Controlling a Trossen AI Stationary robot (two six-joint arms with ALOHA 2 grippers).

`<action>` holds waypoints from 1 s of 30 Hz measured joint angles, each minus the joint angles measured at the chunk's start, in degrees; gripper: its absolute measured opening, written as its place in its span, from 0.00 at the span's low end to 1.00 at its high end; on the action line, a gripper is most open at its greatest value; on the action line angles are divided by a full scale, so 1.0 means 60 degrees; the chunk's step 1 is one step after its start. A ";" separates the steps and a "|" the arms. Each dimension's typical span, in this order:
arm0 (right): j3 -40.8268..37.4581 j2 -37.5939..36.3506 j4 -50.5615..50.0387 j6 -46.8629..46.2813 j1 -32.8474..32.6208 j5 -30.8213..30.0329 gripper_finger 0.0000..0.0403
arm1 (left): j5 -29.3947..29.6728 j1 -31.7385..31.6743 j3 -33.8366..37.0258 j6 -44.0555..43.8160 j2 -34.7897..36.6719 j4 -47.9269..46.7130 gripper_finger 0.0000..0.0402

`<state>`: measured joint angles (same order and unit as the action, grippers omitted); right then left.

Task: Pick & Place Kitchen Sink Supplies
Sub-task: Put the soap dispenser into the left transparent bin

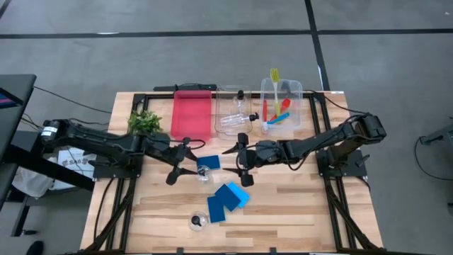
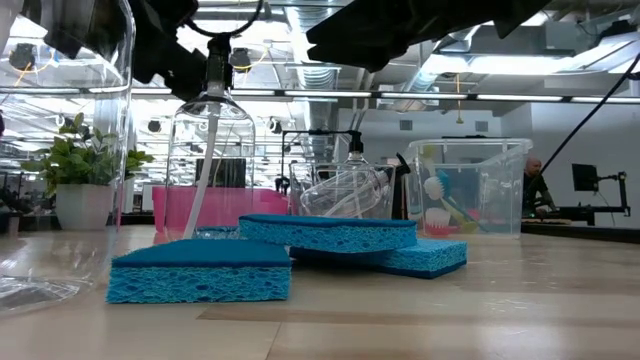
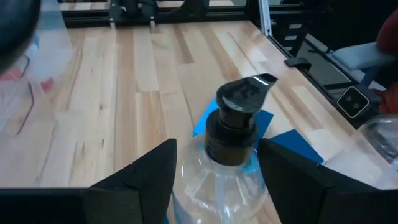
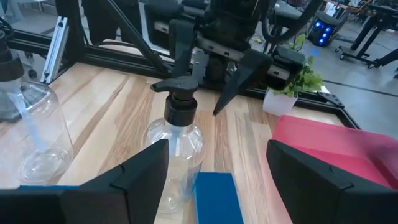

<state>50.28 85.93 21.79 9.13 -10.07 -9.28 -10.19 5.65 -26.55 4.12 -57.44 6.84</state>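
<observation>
Left gripper (image 1: 185, 160) part open just short of the upright bottle (image 1: 203, 173); right gripper (image 1: 239, 160), at its 3 o'clock, also part open, empty.

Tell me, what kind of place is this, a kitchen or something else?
Probably a robotics lab or workshop, not a kitchen. A pale wooden table in a black metal frame stands on grey floor, exposed ceiling pipes and strip lights run overhead, and a person sits at equipment behind.
</observation>
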 joint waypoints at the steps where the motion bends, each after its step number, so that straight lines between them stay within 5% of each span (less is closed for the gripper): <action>1: 0.0000 0.0000 0.0002 0.0000 0.0003 -0.0001 0.66 | -0.0002 -0.0018 -0.0002 0.0047 -0.0117 0.0184 0.57; 30: -0.0004 -0.0004 -0.0056 -0.0015 0.0011 -0.0003 0.66 | -0.0616 -0.0120 -0.0015 0.0488 -0.0735 0.1306 0.57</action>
<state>50.26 85.91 21.45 9.04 -10.00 -9.30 -13.88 4.93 -26.63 7.05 -61.85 14.68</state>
